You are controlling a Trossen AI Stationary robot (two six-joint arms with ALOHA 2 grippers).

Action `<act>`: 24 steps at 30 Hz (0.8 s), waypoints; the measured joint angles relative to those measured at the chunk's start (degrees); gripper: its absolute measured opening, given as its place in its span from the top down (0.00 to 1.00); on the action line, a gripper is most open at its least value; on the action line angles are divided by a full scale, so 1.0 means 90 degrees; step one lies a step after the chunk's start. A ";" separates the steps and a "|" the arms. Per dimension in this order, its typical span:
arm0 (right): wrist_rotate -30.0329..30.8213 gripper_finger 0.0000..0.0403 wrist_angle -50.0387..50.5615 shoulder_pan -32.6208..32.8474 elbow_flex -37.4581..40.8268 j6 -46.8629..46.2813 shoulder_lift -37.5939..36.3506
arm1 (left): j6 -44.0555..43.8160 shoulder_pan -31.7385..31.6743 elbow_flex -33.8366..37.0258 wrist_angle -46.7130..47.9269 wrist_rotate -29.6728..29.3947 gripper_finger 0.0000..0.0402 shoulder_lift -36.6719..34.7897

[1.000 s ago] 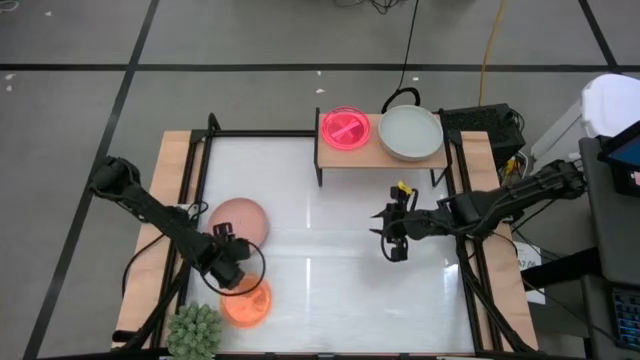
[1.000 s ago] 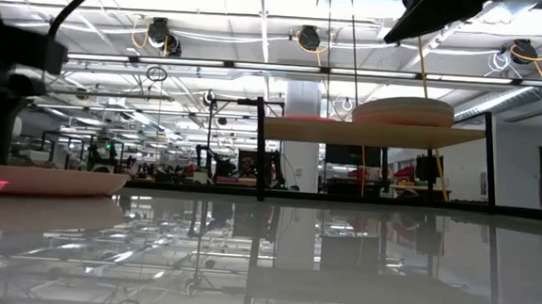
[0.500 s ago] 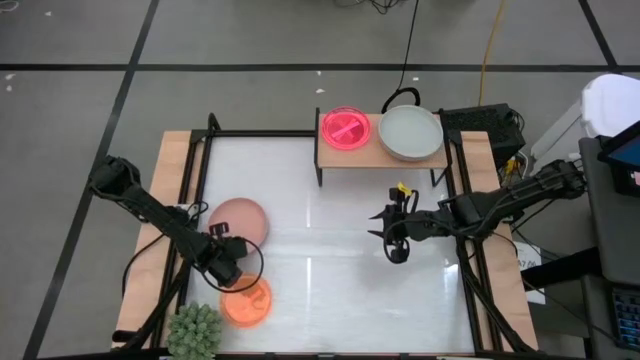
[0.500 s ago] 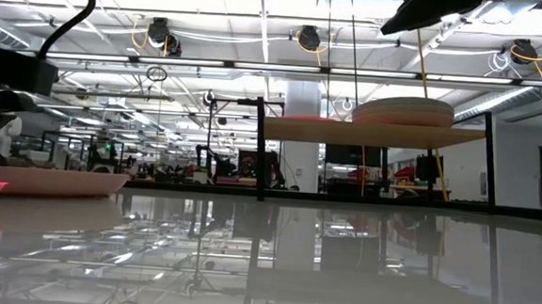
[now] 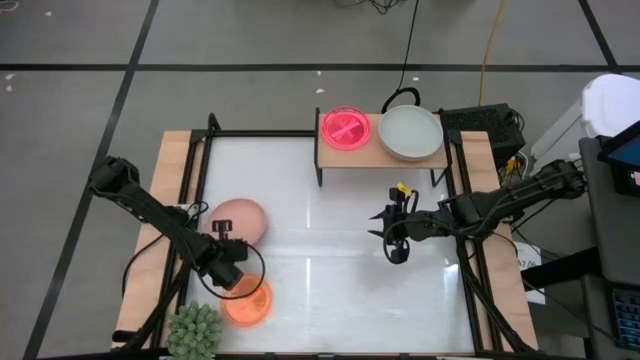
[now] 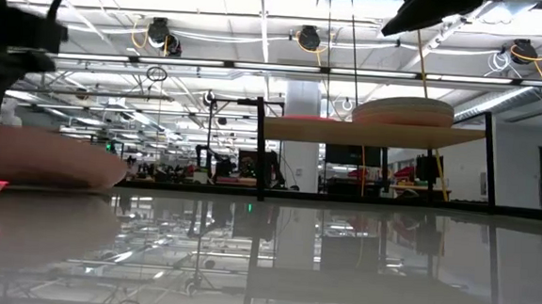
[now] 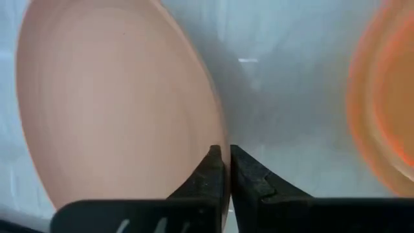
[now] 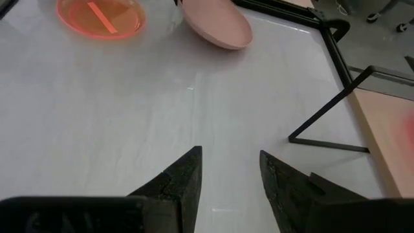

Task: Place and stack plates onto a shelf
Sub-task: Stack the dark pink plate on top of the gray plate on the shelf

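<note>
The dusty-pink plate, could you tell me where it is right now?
In the high view the dusty-pink plate is on the table's left side, just above the orange plate, its rim pinched in the left tool and tilted off the tabletop.

"What could we not see well?"

"From above, the left gripper (image 5: pixel 228 262) covered the near rim of the pink plate (image 5: pixel 238 218). Its dark arm also hid part of the orange plate (image 5: pixel 246 302). In the left wrist view the picture's edges cut off both of those plates, and we could not see how far the rim went in between the fingers (image 7: pixel 210 175)."

"And low down?"

"The pink plate was cut off at the side there, and only a red sliver of the orange plate showed. On the shelf (image 6: pixel 376 133) we could not count how many plates were in the pale stack (image 6: pixel 404 111). The right gripper (image 6: pixel 431 6) ran off the top."
</note>
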State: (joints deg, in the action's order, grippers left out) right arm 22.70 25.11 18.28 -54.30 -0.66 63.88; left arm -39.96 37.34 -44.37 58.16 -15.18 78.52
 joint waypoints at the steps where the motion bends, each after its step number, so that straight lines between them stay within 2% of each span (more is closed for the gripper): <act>1: 0.0000 0.65 0.0023 0.0000 0.0000 0.0019 0.0000 | 0.0237 -0.0029 -0.0174 0.0147 -0.0015 0.97 0.0000; 8: 0.0042 0.65 0.0437 0.0000 0.0000 -0.0065 0.0002 | 0.1929 -0.0607 -0.1558 0.0597 -0.0512 0.97 -0.0005; 15: 0.0640 0.65 0.1040 0.0170 0.0000 -0.0477 -0.0163 | 0.3945 -0.1272 -0.2938 0.0592 -0.1015 0.97 -0.0007; 19: 0.0646 0.65 0.1233 0.0339 0.0000 -0.0728 -0.0338 | 0.5098 -0.1707 -0.3464 0.0575 -0.1277 0.97 -0.0007; 24: 0.0657 0.65 0.1246 0.0521 0.0000 -0.0822 -0.0477 | 0.6285 -0.2276 -0.3863 0.0513 -0.1285 0.97 -0.0007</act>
State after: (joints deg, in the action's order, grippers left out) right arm 28.61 36.33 22.97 -54.30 -8.06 59.59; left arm 16.61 16.86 -79.13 62.77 -26.74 78.46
